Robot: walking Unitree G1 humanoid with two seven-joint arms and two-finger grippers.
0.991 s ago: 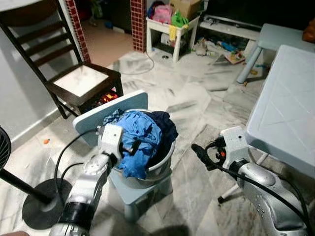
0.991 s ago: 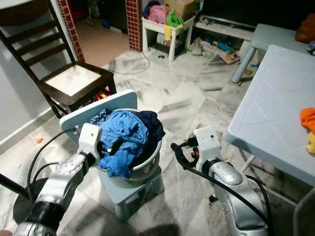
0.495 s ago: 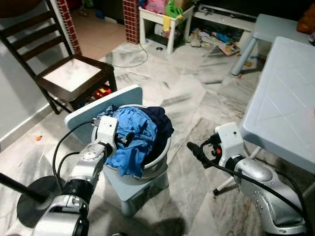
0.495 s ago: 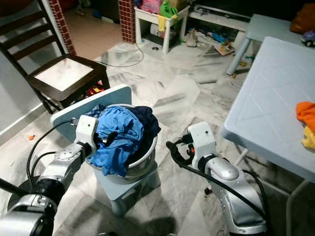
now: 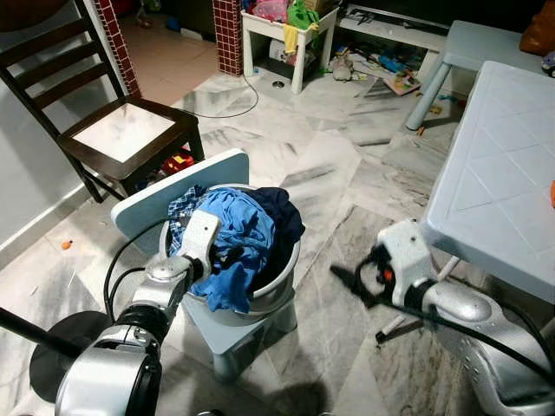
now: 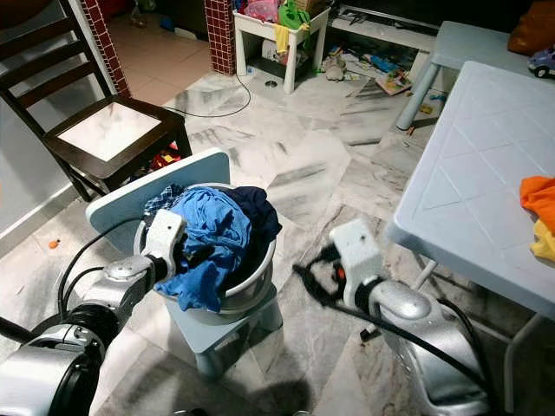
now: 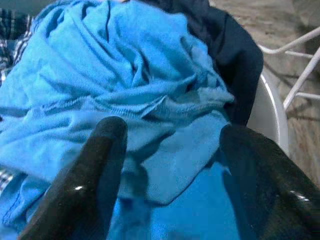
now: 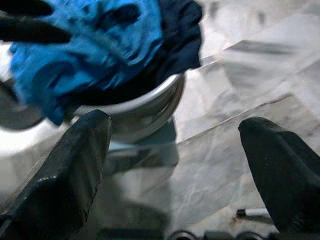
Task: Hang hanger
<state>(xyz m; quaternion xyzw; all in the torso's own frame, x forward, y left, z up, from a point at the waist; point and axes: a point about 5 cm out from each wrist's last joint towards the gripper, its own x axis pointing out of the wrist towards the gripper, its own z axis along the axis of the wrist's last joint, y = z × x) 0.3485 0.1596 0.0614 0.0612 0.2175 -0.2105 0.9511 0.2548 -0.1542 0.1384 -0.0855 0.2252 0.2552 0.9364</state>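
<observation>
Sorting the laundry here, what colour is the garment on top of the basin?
Bright blue; the top garment shows best in the left wrist view, with a navy piece behind it.

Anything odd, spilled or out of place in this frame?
The round plastic basin on the small pale-blue stool is overfilled: a bright blue garment hangs over its rim, where the open left claw hovers. Toys and papers litter the marble floor behind. No hanger is identifiable.

left pincer [image 5: 232, 254] lowered to just above blue cloth [image 5: 238, 234], right pincer [image 5: 347, 279] swinging, blurred
</observation>
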